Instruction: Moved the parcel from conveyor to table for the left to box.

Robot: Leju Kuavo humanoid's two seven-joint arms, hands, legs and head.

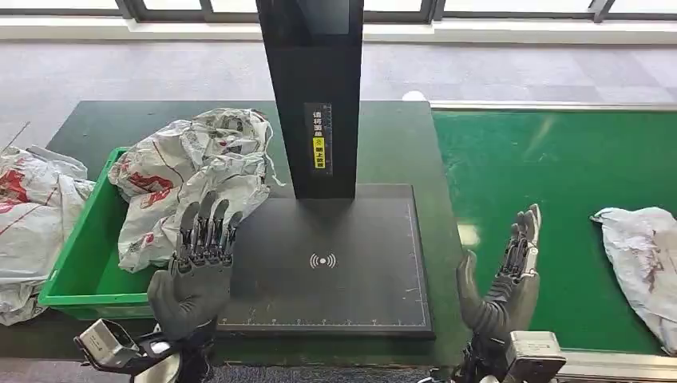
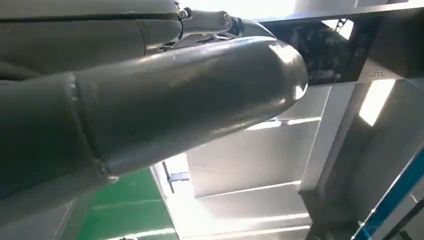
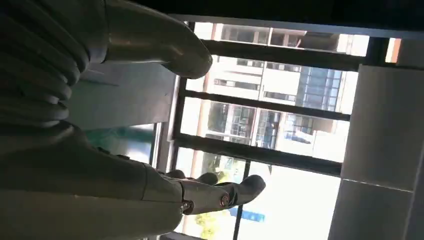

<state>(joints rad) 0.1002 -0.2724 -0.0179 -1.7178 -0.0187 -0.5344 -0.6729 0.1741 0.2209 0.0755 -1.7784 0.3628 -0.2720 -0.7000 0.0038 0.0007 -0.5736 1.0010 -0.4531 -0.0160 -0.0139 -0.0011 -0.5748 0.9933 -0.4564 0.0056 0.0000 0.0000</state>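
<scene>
A crumpled white and red parcel bag [image 1: 194, 171] lies half in the green box [image 1: 80, 263] and half over its right rim. My left hand [image 1: 199, 263] hovers flat beside it over the black scale pad [image 1: 335, 263], fingers extended, holding nothing. My right hand [image 1: 507, 275] stands edge-on at the seam between table and green conveyor [image 1: 543, 183], fingers straight and empty. Another white parcel [image 1: 643, 263] lies on the conveyor at the far right, apart from my right hand. The left hand [image 2: 150, 100] and the right hand [image 3: 100, 125] loom close in their wrist views.
A black post [image 1: 315, 96] with a label rises from the scale pad's back edge. More white and red bags [image 1: 28, 215] lie left of the green box. The dark green table [image 1: 399, 144] extends behind the pad.
</scene>
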